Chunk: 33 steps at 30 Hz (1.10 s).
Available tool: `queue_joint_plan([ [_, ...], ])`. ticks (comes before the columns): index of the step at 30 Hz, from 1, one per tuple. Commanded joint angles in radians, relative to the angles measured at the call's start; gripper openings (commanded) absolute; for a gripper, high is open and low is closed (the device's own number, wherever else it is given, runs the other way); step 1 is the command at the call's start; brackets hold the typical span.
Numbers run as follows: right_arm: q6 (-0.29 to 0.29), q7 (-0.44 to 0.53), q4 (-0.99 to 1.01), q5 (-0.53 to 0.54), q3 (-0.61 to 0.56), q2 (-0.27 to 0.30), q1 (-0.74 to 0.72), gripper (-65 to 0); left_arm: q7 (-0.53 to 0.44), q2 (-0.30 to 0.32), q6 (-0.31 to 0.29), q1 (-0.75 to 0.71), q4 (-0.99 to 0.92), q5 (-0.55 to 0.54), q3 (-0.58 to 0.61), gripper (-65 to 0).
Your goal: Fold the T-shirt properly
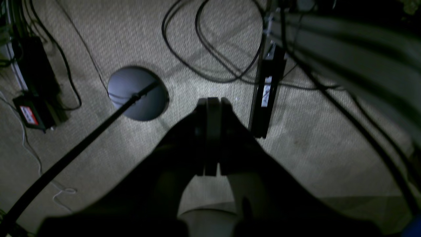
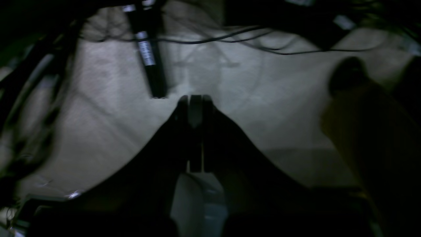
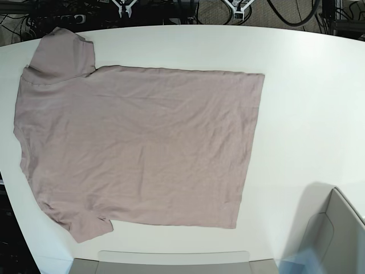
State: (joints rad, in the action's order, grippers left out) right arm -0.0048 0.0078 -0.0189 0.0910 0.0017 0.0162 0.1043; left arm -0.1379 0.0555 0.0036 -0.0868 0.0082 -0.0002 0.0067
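- T-shirt [image 3: 137,142] spread flat and unfolded on the white table [image 3: 308,103], filling that table's left and middle in the base view; collar end at the far left edge, hem at the right, so long axis left to right across the table.
- Upper sleeve [image 3: 63,54] reaching toward the table's far left corner; lower sleeve [image 3: 85,225] near its front edge; right third of the table bare.
- No arm over the table in the base view; neither gripper near the cloth.
- Right gripper [image 2: 194,98], on the left side of the base view: jaws pressed together, nothing between them, pointed down at pale carpet [image 2: 269,98] and cables off the table.
- Left gripper [image 1: 213,100], on the base view's right: jaws likewise closed and empty, above carpet, beside a round dark disc [image 1: 136,92] and a black bar [image 1: 266,95].
- Judged from the layout: right arm's side nearer the collar and sleeves, left arm's side nearer the hem; exact distances not tellable, since only the gripper tips show at the top edge of the overhead view.
- Folding not yet begun; likely first need: bring both grippers up over the table and open them.
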Motion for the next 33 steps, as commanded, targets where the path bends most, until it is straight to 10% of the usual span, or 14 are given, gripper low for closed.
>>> queue_joint_plan([
  [1,-0.001,0.013,0.003,0.003,-0.001,0.008,0.007,-65.0,-0.022,0.000,0.002,-0.003,0.000,-0.001,0.005,-64.9],
  [33,-0.001,0.106,-0.229,0.005,-0.002,0.051,0.202,-65.0,-0.024,0.036,0.000,-0.244,0.433,-0.007,-0.006,-64.9],
])
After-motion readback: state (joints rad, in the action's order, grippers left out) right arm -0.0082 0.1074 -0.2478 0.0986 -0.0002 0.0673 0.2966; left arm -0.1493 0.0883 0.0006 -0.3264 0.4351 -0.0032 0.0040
